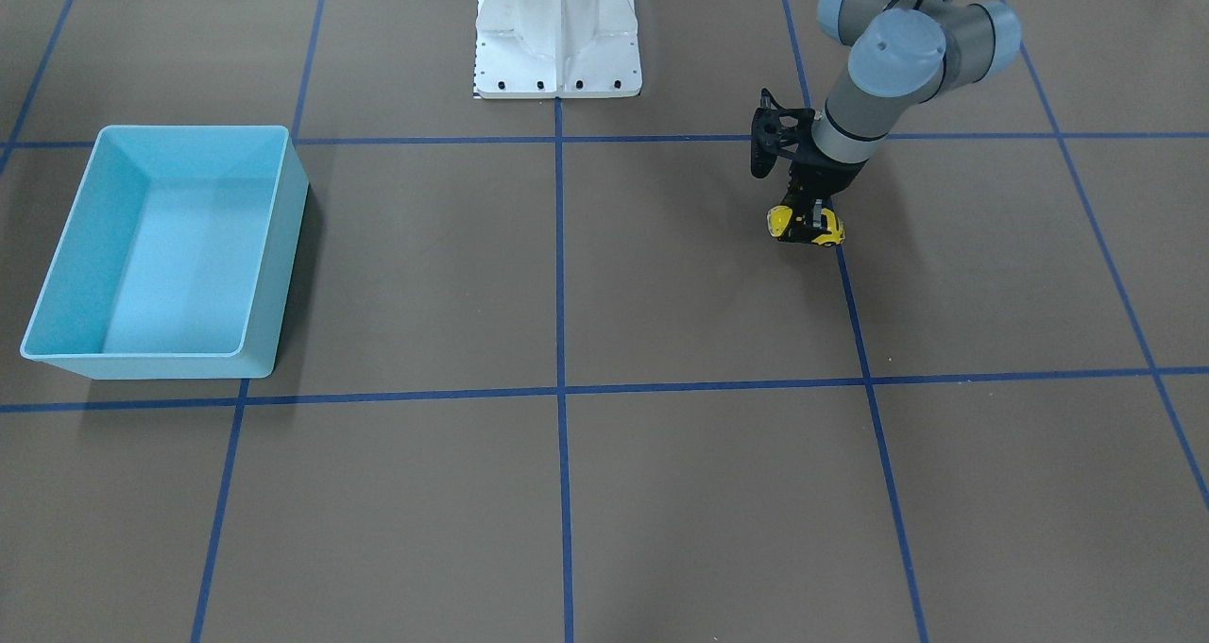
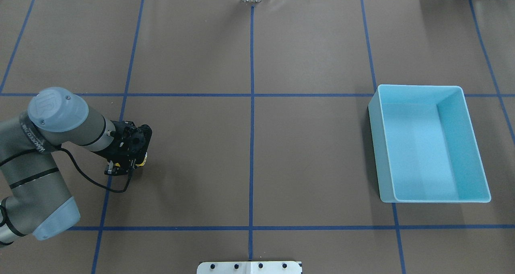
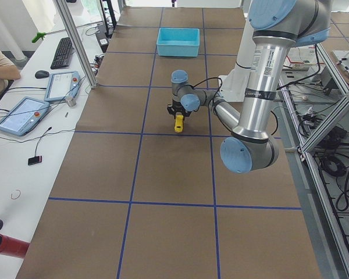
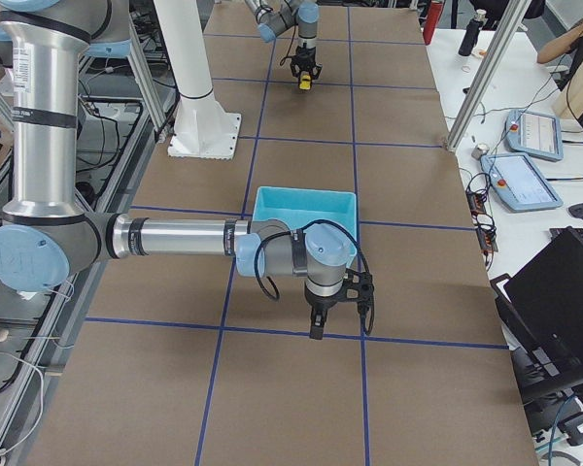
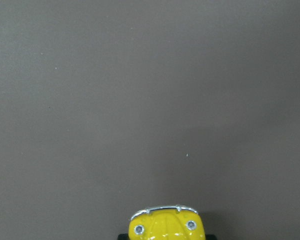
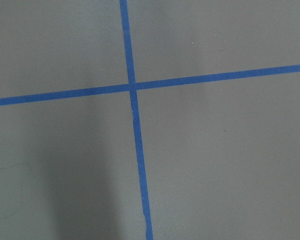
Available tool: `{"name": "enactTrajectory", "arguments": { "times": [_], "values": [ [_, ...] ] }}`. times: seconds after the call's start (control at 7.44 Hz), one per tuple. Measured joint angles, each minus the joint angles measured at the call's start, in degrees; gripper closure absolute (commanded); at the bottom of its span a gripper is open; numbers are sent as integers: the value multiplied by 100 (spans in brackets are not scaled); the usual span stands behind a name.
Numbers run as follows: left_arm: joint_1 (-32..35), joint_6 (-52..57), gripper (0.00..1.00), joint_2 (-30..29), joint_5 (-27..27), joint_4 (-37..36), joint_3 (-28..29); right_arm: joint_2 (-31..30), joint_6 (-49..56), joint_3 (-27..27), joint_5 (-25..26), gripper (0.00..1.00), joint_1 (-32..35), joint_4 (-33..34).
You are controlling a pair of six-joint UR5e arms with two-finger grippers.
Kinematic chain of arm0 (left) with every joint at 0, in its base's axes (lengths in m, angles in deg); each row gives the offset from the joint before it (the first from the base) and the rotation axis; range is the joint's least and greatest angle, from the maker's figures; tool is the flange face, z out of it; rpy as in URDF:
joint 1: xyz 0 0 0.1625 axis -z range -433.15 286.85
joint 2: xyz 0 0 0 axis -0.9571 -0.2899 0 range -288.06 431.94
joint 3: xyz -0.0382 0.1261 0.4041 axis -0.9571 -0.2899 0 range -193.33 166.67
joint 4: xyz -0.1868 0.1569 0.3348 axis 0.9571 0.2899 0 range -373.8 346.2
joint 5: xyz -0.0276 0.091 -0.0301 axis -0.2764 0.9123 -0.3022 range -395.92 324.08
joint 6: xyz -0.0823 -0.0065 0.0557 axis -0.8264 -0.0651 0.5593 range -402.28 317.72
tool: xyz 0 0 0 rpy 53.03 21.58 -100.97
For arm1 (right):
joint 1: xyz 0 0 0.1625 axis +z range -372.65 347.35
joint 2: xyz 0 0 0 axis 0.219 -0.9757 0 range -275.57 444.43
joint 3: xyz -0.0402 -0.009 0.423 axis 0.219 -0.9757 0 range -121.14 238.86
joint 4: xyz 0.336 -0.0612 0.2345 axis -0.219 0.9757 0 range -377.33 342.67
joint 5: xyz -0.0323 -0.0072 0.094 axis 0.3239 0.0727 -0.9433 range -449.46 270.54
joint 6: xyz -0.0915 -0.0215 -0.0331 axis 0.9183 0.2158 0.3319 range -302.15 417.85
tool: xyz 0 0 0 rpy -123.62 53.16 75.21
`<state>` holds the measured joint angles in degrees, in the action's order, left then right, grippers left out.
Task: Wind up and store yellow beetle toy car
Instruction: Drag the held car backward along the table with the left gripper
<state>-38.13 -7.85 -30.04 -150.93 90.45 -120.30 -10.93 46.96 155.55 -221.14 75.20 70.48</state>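
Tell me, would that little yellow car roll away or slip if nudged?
It likely rolls readily: the yellow car has small wheels. Its glossy, rounded shell looks slippery, so the left pincer gripping its sides could slide. It looks rigid and, being so small, probably light.

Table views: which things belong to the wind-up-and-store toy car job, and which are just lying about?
Job: yellow beetle toy car, left gripper around it, light-blue bin.
Lying about: keyboard, mouse, tablet on the side desk.
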Motion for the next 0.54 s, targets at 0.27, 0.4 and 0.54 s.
{"name": "enactTrajectory", "arguments": {
  "times": [0.27, 0.4, 0.54],
  "values": [
    [1, 106, 100, 2, 5, 46, 56, 0, 0, -1, 2, 1, -32, 0],
    [6, 116, 100, 10, 10, 150, 131, 0, 0, -1, 2, 1, -44, 0],
    [16, 115, 100, 24, 12, 273, 216, 0, 0, -1, 2, 1, -54, 0]
  ]
}}
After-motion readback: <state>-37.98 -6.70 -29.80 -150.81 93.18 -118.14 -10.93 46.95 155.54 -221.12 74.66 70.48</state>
